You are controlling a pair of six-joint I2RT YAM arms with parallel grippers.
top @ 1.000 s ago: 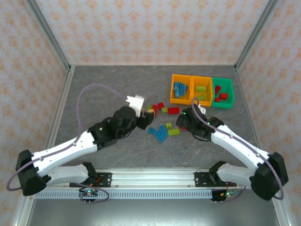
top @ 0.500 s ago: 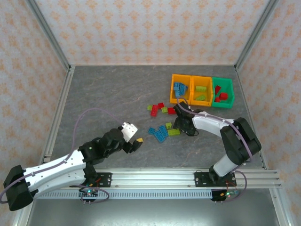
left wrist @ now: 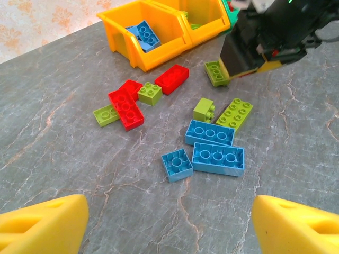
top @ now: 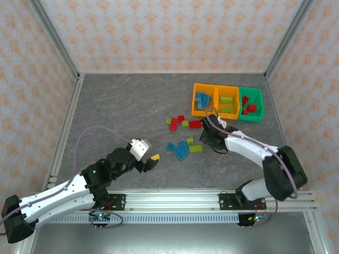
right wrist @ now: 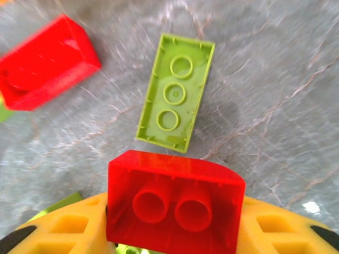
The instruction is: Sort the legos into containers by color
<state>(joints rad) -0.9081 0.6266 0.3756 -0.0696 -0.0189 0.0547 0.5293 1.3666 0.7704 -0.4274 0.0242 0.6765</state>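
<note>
Our left claw (top: pixel 151 160) has withdrawn from the loose legos (left wrist: pixel 214 132) on the counter (top: pixel 116 106) and stands wide open, empty. Our right claw (top: pixel 209 136) clamps a red brick (right wrist: pixel 175 203) just short of the containers (top: pixel 204 85); we judge delivery comes next.

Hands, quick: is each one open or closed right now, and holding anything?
Left hand: open, fingers wide apart, holding nothing.
Right hand: closed on a red brick.
</note>
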